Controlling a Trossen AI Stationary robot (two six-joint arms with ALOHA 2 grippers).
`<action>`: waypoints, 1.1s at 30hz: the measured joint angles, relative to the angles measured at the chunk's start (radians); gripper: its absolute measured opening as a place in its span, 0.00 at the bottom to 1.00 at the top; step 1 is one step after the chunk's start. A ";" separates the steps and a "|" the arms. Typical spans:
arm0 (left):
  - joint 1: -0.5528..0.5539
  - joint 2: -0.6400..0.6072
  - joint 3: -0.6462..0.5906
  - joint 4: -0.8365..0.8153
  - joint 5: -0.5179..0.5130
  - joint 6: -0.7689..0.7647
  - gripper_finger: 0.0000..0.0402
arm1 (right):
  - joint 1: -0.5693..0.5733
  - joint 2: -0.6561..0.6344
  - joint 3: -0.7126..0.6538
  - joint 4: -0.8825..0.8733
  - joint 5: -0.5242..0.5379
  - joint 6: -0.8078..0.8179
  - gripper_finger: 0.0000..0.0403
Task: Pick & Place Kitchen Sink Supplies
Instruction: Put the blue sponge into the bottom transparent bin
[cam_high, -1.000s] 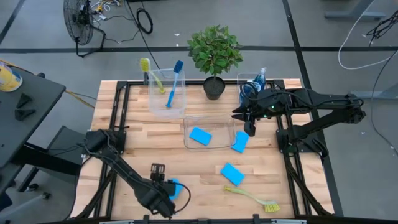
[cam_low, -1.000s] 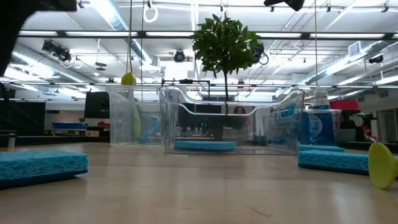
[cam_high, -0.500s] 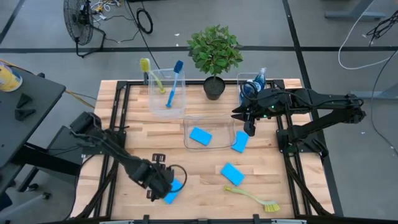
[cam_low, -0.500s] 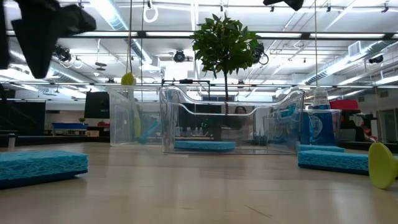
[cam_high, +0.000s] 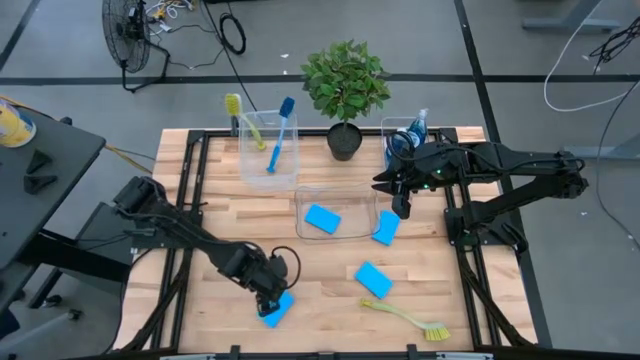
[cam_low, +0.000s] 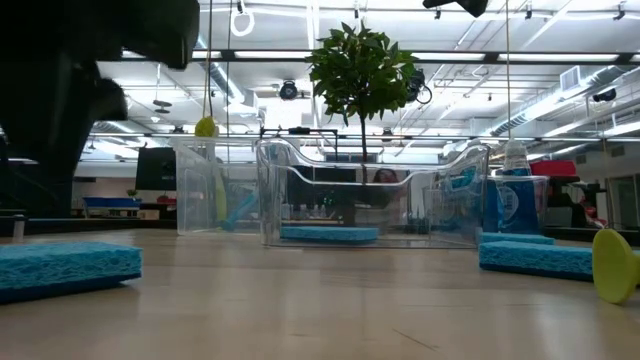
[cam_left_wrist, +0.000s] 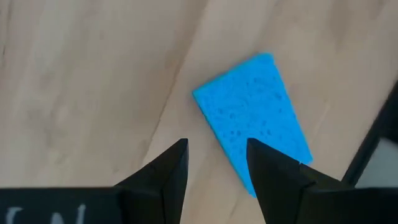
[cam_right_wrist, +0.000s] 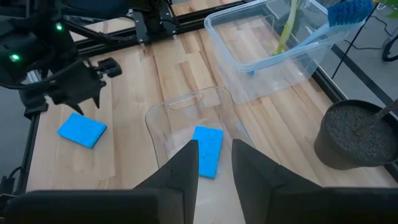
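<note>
Four bright-blue sponges show in the high view. One (cam_high: 322, 219) lies flat in the middle clear bin, one (cam_high: 385, 228) rests beside that bin's right wall, one (cam_high: 373, 280) lies flat on the table, and one (cam_high: 276, 309) lies near the near edge. My left gripper (cam_high: 268, 287) hovers open just above that last sponge (cam_left_wrist: 254, 115), its right fingertip over the sponge. My right gripper (cam_high: 402, 206) hangs open by the middle bin's right wall. A yellow-green brush (cam_high: 405, 318) lies on the table. Two brushes (cam_high: 272, 140) stand in the far-left bin, and bottles (cam_high: 408, 133) sit in the far-right bin.
The potted plant (cam_high: 345, 95) stands at the far edge between the two far bins. The middle bin (cam_high: 298, 205) sits mid-table. Black frame rails (cam_high: 190, 200) run along both sides. Bare wood (cam_high: 230, 225) lies left of the middle bin.
My left arm has swung up from the near-left corner, its elbow moving toward the far side, and its gripper has turned and shifted a little to the right over the near sponge. In the low view the arm now fills the upper left. My right arm kept still.
</note>
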 joint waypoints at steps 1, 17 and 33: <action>0.002 0.001 0.000 0.001 -0.004 -0.038 0.42 | 0.000 0.000 0.000 0.000 0.000 0.000 0.24; -0.004 0.057 0.001 0.119 -0.040 -0.270 0.42 | 0.000 -0.001 -0.014 0.025 0.000 0.000 0.24; -0.008 0.144 0.001 0.158 0.025 -0.358 0.42 | 0.000 0.005 -0.127 0.058 -0.071 0.029 0.24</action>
